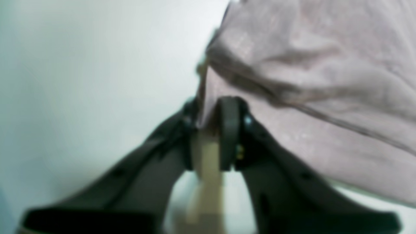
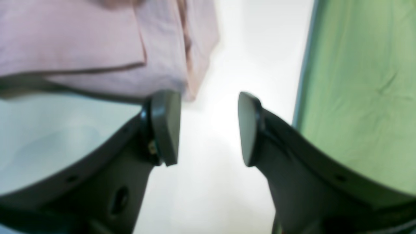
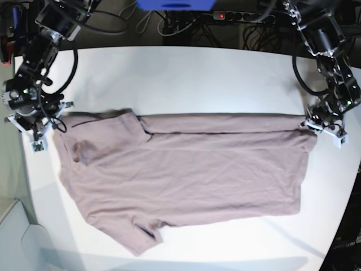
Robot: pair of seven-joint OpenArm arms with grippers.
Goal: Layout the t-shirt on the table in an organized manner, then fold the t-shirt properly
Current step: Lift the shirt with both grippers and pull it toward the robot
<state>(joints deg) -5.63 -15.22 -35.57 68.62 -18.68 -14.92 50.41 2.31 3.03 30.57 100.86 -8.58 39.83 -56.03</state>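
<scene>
Soft wrinkly mauve t-shirt (image 3: 186, 169) flat on smooth white table (image 3: 186, 79). Left gripper (image 1: 211, 130) pinched on shirt hem; right gripper (image 2: 208, 126) fingers apart, holding nothing.

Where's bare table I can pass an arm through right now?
Free: the table strip behind the t-shirt, and the front-right corner. Crowded: both side edges, where the left end effector pinches the hem and the right end effector sits open beside the shoulder.

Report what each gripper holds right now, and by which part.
The left gripper is shut on the t-shirt, pinching its edge at a hem-end corner. The right gripper is open beside the shirt, holding nothing.
</scene>
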